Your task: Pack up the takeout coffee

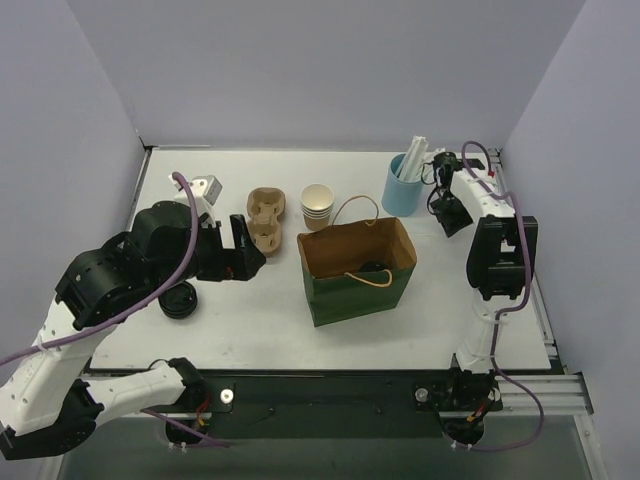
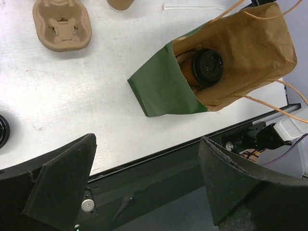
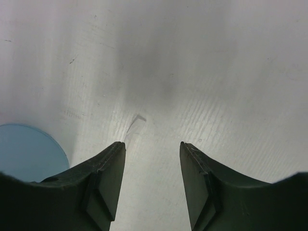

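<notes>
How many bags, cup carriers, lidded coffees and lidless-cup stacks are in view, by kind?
Paper bag: 1
Pulp cup carrier: 1
Lidded takeout coffee, inside the bag: 1
Stack of lidless cups: 1
Total: 4

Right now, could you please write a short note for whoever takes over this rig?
Left end effector: open, empty, above the table left of the paper bag.
Right end effector: jaws apart, nothing seen between them, beside the blue cup of straws.
Takeout coffee: lid on, inside the paper bag.
Done: coffee is bagged.
Left: probably picking up the straw on the table and putting it in the bag.
</notes>
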{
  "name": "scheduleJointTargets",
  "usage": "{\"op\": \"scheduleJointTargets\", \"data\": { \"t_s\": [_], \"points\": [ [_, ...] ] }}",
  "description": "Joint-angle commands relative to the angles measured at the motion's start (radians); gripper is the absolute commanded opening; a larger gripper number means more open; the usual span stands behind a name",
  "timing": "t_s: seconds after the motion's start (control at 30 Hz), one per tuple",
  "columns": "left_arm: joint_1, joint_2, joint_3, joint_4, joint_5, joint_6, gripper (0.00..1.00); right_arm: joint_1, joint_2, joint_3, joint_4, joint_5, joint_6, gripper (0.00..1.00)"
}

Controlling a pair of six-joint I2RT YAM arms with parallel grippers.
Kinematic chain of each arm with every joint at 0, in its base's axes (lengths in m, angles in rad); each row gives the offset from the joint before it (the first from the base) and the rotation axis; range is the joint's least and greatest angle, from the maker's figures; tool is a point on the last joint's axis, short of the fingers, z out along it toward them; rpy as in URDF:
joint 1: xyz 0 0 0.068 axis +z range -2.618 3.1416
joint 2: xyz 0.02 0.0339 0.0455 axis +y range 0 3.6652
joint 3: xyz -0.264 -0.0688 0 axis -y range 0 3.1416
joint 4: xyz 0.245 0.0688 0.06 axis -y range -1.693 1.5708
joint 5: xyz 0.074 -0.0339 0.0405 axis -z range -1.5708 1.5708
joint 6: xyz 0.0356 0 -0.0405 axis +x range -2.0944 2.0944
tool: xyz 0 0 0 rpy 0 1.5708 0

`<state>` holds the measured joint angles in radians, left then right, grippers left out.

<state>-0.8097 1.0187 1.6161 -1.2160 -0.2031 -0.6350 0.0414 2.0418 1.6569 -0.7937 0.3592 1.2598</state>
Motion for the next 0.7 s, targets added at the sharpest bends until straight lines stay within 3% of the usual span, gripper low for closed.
{"op": "scheduleJointTargets", "data": {
  "t_s": [0.0, 0.67],
  "points": [
    [0.004, 0.000, -0.002, 0.055, 0.013, -0.017, 0.97, -0.021, -0.013, 0.027, 0.002, -0.005, -0.144, 0.49],
    [0.006, 0.009, -0.021, 0.075, 0.028, -0.075, 0.97, -0.018, 0.058, -0.016, 0.106, -0.092, -0.096, 0.47]
  ]
}}
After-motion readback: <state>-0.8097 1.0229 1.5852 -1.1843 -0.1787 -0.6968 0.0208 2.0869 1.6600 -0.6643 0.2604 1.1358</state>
